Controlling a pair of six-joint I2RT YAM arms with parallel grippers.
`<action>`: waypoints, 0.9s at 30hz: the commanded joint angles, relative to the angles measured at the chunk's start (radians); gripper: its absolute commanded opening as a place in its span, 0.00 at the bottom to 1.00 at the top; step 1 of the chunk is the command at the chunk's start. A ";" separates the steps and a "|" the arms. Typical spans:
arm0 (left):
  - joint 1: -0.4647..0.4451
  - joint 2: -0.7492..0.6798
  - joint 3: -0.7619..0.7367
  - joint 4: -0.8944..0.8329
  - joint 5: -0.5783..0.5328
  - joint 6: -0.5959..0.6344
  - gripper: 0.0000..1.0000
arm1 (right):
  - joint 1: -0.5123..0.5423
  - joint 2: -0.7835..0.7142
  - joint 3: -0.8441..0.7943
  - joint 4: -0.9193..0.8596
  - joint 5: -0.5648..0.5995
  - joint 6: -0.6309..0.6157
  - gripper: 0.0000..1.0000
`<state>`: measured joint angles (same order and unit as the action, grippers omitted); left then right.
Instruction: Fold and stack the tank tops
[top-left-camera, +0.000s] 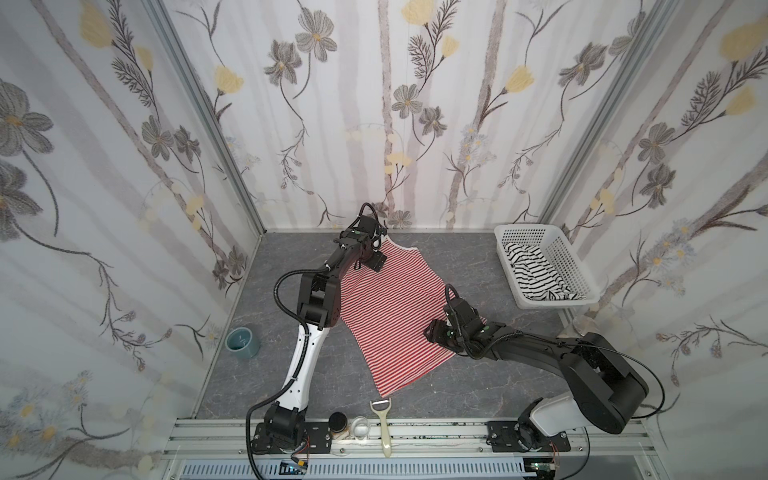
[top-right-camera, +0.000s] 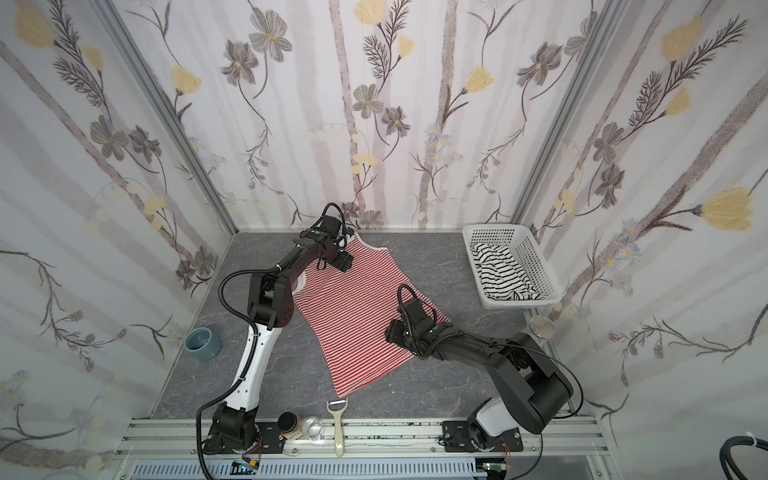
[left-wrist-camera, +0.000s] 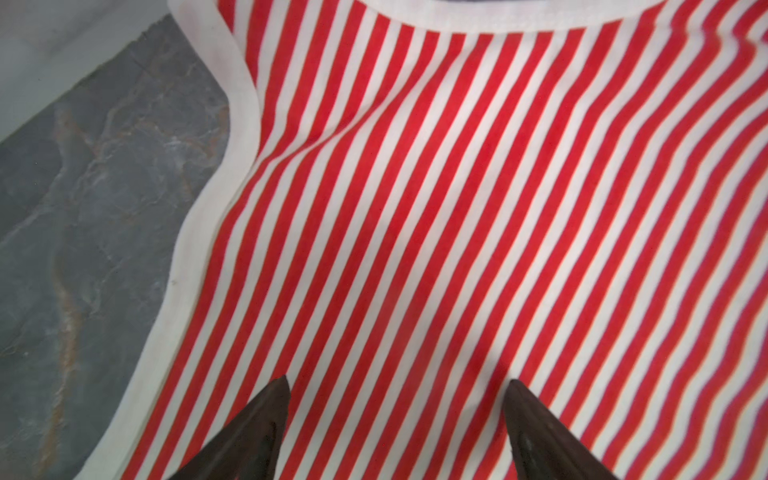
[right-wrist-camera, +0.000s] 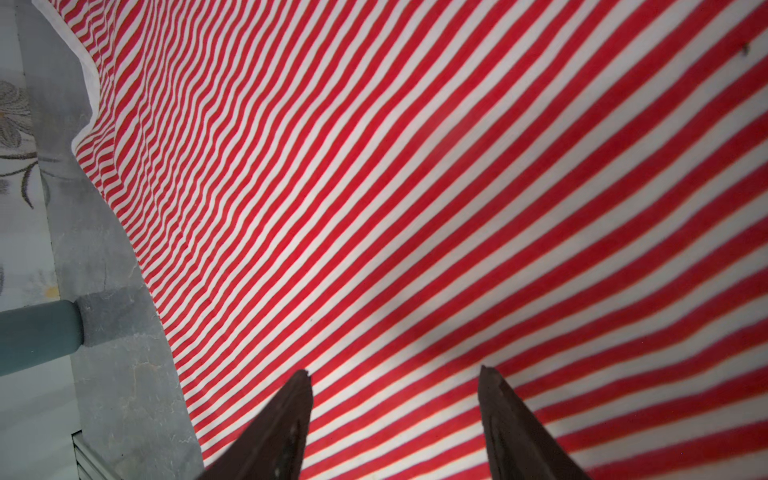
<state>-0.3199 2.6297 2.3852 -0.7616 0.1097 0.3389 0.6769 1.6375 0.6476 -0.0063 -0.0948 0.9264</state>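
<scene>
i see the red tank top (top-left-camera: 390, 316) in red-and-white stripes with white edging. the second tank top (top-left-camera: 532, 274) is white with thin black stripes, in a white perforated basket (top-left-camera: 569, 262). the tabletop (top-left-camera: 436, 386) is grey and marbled, the cup (top-left-camera: 243, 341) teal, the peeler (top-left-camera: 384, 428) cream.

Both top views are bright and evenly lit from above: no glare, only soft shadows under the arms on the grey marbled tabletop (top-left-camera: 457, 266), and wide-angle warp bows the far-left aluminium corner post (top-left-camera: 205, 116) towards the frame edge. Wrist views are softer. The red-and-white striped tank top (left-wrist-camera: 457, 208) blurs and its stripes bend at the borders, and a faint grey shadow lies by the out-of-focus dark fingertips (right-wrist-camera: 282, 428) of the right gripper (right-wrist-camera: 395, 372).
</scene>
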 joint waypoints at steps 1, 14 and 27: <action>0.017 -0.010 -0.039 -0.036 -0.048 0.030 0.82 | 0.003 0.004 -0.006 0.025 0.003 0.018 0.65; 0.057 -0.116 -0.181 -0.035 -0.018 -0.027 0.80 | -0.059 0.025 -0.007 -0.031 0.053 0.005 0.66; 0.060 -0.282 -0.426 0.022 0.018 -0.061 0.79 | -0.296 0.156 0.160 -0.082 -0.007 -0.152 0.67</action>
<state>-0.2600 2.3810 2.0064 -0.7582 0.1104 0.2939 0.4099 1.7573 0.7643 -0.0597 -0.0803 0.8272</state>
